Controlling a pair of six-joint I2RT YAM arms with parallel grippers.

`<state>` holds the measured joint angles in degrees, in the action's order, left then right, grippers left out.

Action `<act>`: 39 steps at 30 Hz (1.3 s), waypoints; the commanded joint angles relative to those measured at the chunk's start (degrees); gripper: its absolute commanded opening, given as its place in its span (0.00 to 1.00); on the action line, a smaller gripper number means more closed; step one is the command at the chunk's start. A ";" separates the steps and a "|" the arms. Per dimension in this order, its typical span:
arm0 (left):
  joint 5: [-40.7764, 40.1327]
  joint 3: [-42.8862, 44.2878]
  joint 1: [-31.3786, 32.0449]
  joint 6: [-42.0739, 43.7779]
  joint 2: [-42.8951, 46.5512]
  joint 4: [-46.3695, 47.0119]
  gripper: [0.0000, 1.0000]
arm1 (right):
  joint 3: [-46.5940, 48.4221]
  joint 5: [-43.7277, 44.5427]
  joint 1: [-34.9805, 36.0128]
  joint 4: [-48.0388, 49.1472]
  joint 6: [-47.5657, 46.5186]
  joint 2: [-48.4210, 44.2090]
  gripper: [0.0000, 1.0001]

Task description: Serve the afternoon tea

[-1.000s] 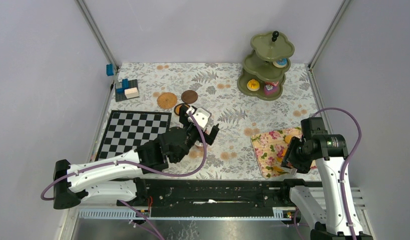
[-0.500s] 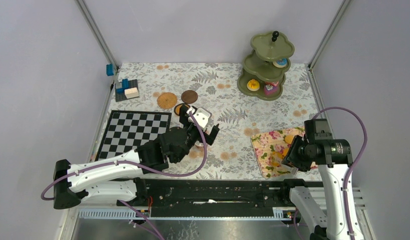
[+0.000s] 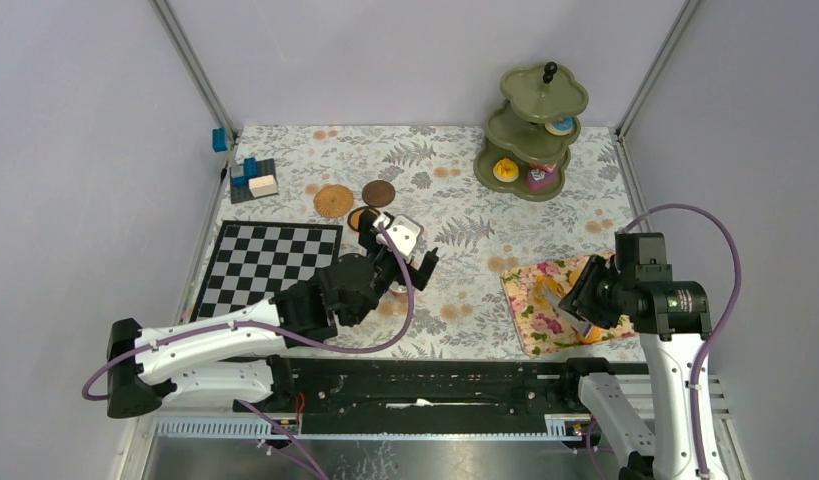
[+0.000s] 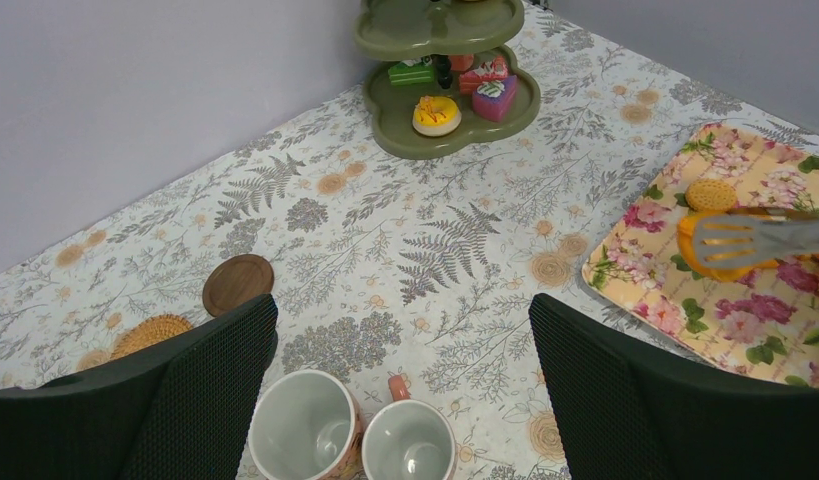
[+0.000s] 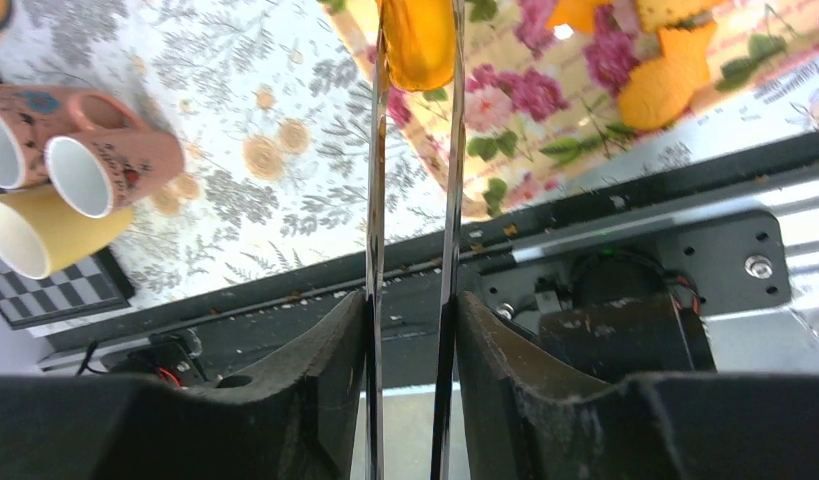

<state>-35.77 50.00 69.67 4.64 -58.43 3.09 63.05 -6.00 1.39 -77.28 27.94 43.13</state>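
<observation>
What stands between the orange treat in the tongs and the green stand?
Nothing visible: only patterned tablecloth lies between the treat, held in the tongs over the flowered mat, and the stand.

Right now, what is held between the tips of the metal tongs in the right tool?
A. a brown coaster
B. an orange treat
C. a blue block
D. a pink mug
B: in the right wrist view the tongs clamp an orange treat at their tips.

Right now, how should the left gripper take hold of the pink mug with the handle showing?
Likely from straight above, pinching the rim's free side: the pink mug stands upright, mouth open, handle pointing away, the other mug tight against it.
</observation>
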 commanded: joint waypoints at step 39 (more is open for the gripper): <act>-2.73 -0.16 -0.32 2.26 -1.21 2.89 0.99 | 8.06 -3.03 0.35 83.37 12.93 41.75 0.45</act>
<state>-37.63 50.00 69.65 6.22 -59.86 3.11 68.40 -11.09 1.43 -1.26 39.68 83.31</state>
